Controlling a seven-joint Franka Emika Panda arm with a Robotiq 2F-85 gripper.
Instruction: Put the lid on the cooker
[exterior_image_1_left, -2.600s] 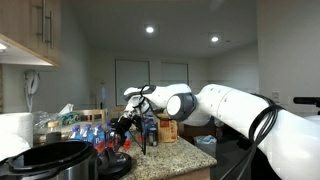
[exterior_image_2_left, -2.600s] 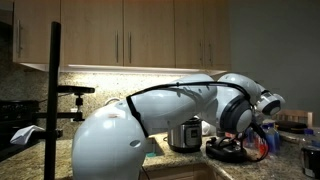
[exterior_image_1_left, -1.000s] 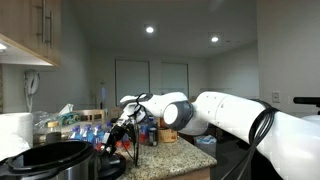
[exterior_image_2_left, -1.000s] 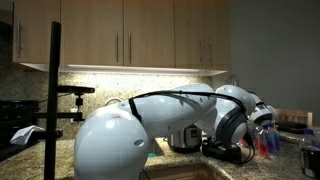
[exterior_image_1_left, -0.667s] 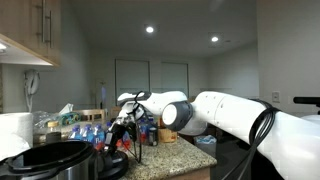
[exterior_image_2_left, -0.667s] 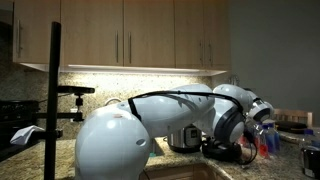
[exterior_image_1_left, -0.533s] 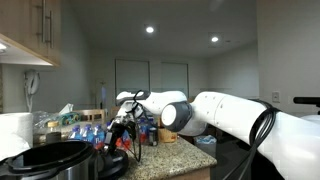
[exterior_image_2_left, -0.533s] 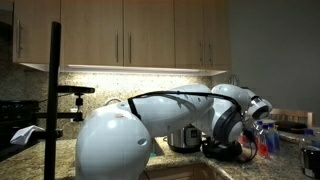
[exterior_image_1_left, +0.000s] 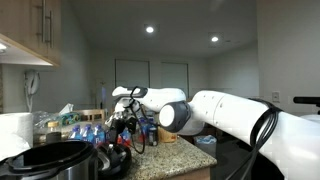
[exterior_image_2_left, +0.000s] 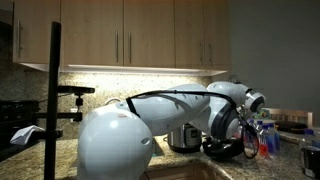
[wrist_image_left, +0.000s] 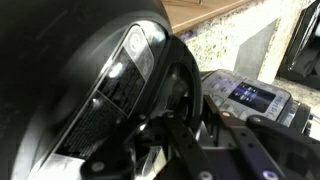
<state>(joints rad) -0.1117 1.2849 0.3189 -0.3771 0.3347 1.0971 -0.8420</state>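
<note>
Wrist view: lid (wrist_image_left: 90, 95) looms close, jaws slightly open

Cooker (exterior_image_1_left: 50, 157) sits at the lower left of an exterior view. The lid fills the wrist frame's left half and looks rigid, fairly heavy and glossy-slick, so a hold at its raised centre seems safest. The arm (exterior_image_1_left: 230, 112) stretches leftward, with the gripper (wrist_image_left: 195, 140) low-centre against the lid. Its jaws stand slightly open.

cooker (exterior_image_2_left: 184, 137): silver steel body, black top rim, upright and uncovered on the counter, set back from its front edge. lid (exterior_image_2_left: 226, 150): black, domed, off the cooker, just beside it, nearer that edge.
</note>
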